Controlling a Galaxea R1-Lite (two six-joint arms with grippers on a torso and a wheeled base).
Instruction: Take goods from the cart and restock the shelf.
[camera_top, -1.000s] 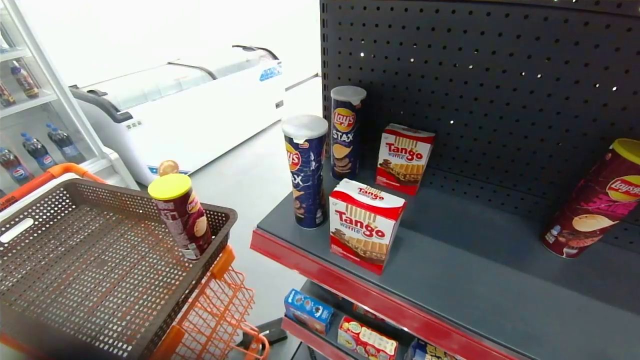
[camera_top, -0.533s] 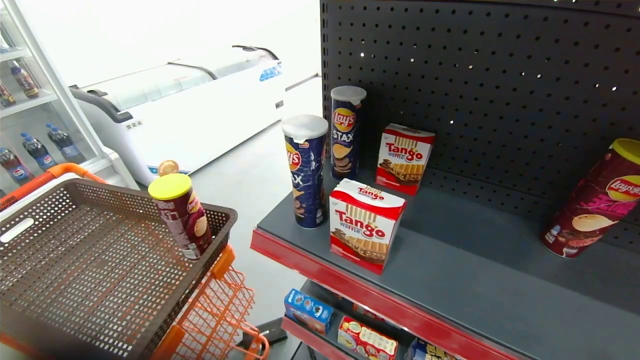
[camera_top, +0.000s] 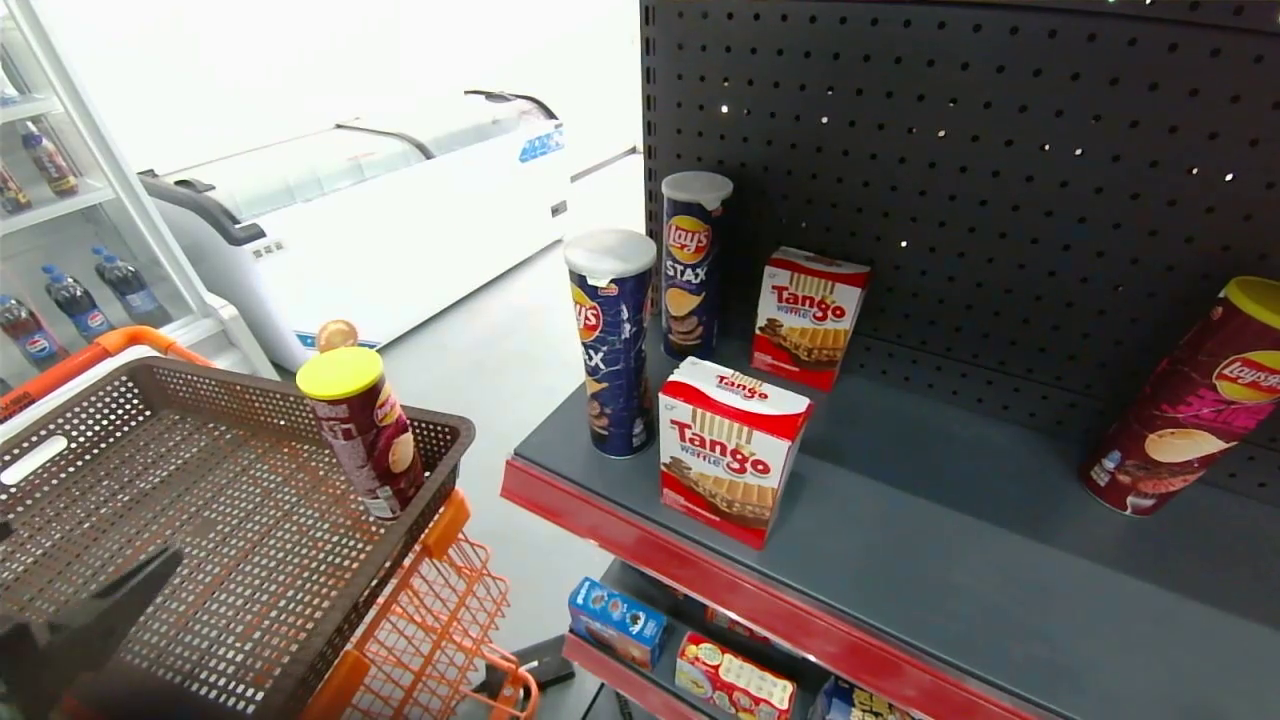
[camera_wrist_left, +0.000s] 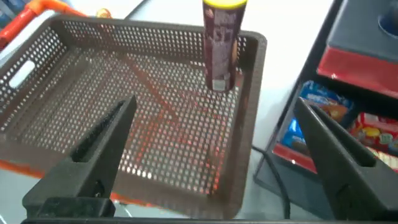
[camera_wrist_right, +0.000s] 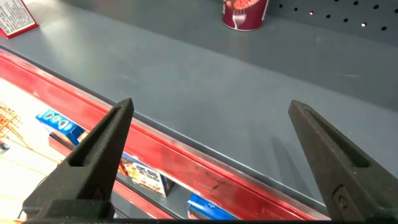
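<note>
Over the cart's brown basket (camera_top: 200, 480) we have the left gripper (camera_wrist_left: 214, 112), fingers spread wide with nothing between them. The left wrist cam gives us both fingertips apart and the maroon chip can (camera_wrist_left: 222, 46) upright against the basket's far wall, well ahead of the gripper. The head cam catches one dark finger at 8 o'clock and puts that can in the basket's 2 o'clock corner.

The right wrist cam gives us the right gripper (camera_wrist_right: 211, 109), also spread and empty, above the bare grey shelf (camera_top: 900, 540) near its red front lip, with a second maroon can (camera_wrist_right: 244, 14) far back by the pegboard (camera_top: 950, 150). On the head cam that can sits at 3 o'clock. Two blue cans (camera_top: 610, 345) and two wafer boxes (camera_top: 730, 465) stand at the shelf's 10 o'clock end, and snack boxes (camera_top: 735, 680) fill the lower tier at 6.

In the room we see a white chest freezer (camera_top: 380, 220) at 11 and a drinks fridge (camera_top: 60, 250) at 9.
</note>
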